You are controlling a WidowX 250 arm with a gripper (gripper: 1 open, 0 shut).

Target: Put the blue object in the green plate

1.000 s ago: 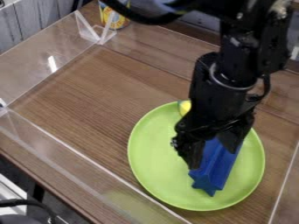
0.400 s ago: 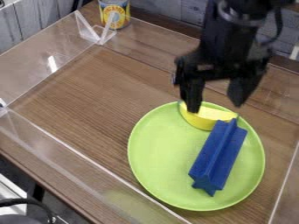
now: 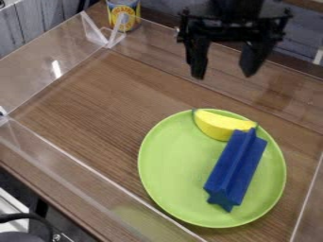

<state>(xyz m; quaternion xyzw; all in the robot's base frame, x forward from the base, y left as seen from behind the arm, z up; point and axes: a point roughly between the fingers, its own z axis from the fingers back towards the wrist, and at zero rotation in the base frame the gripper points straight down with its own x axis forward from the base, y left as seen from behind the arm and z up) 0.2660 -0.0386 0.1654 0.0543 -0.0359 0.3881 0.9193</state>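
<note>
The blue object (image 3: 235, 171), a long dark-blue ridged bar, lies flat on the right half of the lime-green plate (image 3: 171, 170), running from near the front edge toward the upper right. A yellow wedge (image 3: 222, 124) lies on the plate's far rim, touching the bar's far end. My gripper (image 3: 226, 66) hangs above the wooden table behind the plate, well clear of the bar. Its two black fingers (image 3: 197, 59) are spread wide apart and hold nothing.
Clear plastic walls (image 3: 51, 71) enclose the wooden table (image 3: 113, 104) on the left, back and front. A yellow-labelled can (image 3: 123, 15) stands outside the wall at the back left. The plate sits at the front right of the table.
The gripper let go of the blue bar, leaving it on the plate, then opened and rose up and back away from the plate.
</note>
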